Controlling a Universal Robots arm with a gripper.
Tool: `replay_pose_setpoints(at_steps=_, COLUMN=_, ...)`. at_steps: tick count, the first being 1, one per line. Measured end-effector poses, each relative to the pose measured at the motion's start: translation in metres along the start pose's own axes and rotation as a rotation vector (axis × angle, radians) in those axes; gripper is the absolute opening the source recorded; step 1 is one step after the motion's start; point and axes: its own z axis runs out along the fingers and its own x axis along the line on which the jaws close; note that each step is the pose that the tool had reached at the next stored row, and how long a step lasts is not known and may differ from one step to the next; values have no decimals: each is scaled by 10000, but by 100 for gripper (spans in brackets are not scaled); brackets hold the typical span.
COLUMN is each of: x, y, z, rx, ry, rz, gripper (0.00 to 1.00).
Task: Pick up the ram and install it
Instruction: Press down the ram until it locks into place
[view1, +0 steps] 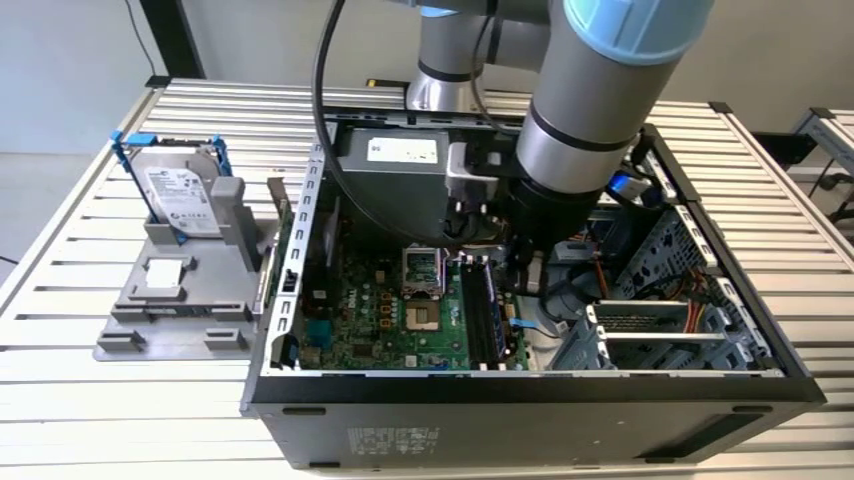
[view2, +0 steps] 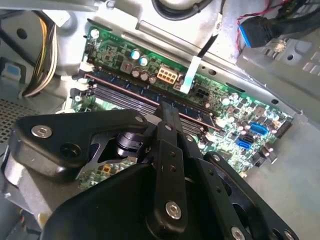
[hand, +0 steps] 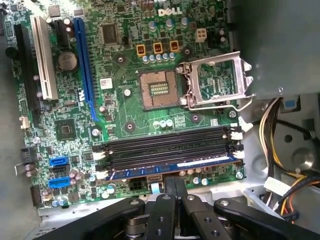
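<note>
Looking into the open computer case (view1: 534, 410) in the exterior view, the arm reached down over the motherboard (view1: 400, 320), with the gripper (view1: 505, 272) low beside the memory slots (view1: 470, 310). In the first wrist view, the gripper (hand: 174, 184) had its two fingers (hand: 168, 186) pressed together with nothing between them. Their tips stood at the long edge of the ram (hand: 170, 169), about midway along it; whether they touched it could not be told. The ram stood upright along the outermost of the memory slots (hand: 167, 147), on the side away from the open processor socket (hand: 160, 89). The white end latches (hand: 237, 135) stood at the slot ends. In the second wrist view, the closed fingertips (view2: 167, 109) met the same row of slots, where the ram (view2: 135, 92) ran as a dark strip. On the exterior view's left, a silver hard drive (view1: 180, 185) in a blue frame stood upright in a grey holder (view1: 167, 300) on the slatted table (view1: 80, 400), well apart from the gripper.
</note>
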Motion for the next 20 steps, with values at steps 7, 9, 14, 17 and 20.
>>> replay_pose_setpoints(at_steps=7, x=3, y=11, z=37, rx=-44, ry=-154, rz=-312, gripper=0)
replay_pose_setpoints(at_steps=9, x=4, y=13, z=68, rx=-49, ry=-188, rz=-318, gripper=0)
replay_pose_setpoints(at_steps=14, x=9, y=12, z=159, rx=-50, ry=-199, rz=-321, gripper=0)
replay_pose_setpoints(at_steps=17, x=11, y=11, z=213, rx=-50, ry=-200, rz=-321, gripper=0)
replay_pose_setpoints(at_steps=20, x=14, y=10, z=268, rx=-51, ry=-198, rz=-321, gripper=0)
